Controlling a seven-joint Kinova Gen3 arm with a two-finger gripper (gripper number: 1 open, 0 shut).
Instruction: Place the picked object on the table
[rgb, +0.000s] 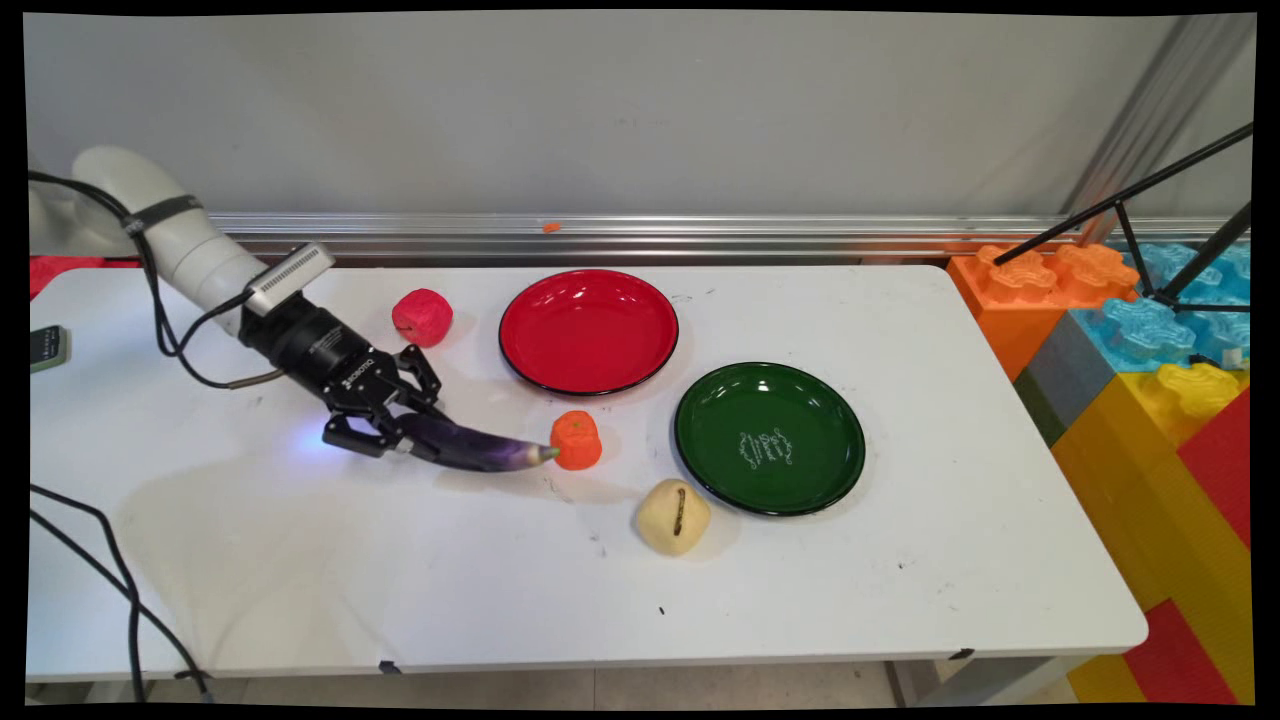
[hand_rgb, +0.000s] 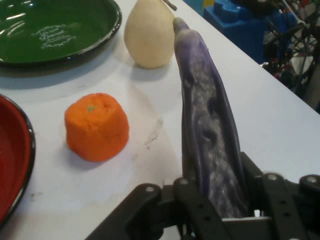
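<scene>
A black two-finger gripper (rgb: 385, 432) reaches over a white table (rgb: 800, 600), its fingers pinching the thick end of a long purple eggplant (rgb: 475, 450). The eggplant sticks straight out ahead of the fingers, held in the air above the tabletop. In the hand view the eggplant (hand_rgb: 207, 145) runs up the middle of the frame between the black linkage.

Just off the eggplant's tip sits a squat orange fruit (rgb: 576, 440), appearing to touch it in the main view; in the hand view the orange fruit (hand_rgb: 96, 126) stands apart to one side of the eggplant. Farther ahead of the hand lies a pale yellow pear (rgb: 672, 516) with a brown stem, and beyond it a green plate (rgb: 769, 438) with white lettering. A red plate (rgb: 588, 330) with a dark rim lies beside the orange fruit, toward the wall. A red fruit (rgb: 422, 317) sits near the gripper's wrist, on the wall side.

The tabletop is white, scuffed with small dark marks. Behind it runs a silver metal rail (rgb: 700, 235) along a plain grey wall (rgb: 600, 110). Past the table's far end, ahead of the hand, stand large toy blocks (rgb: 1150, 400) in orange, blue, yellow, and red, with black tripod legs (rgb: 1130, 230) above them. Black cables (rgb: 150, 300) hang from the arm.
</scene>
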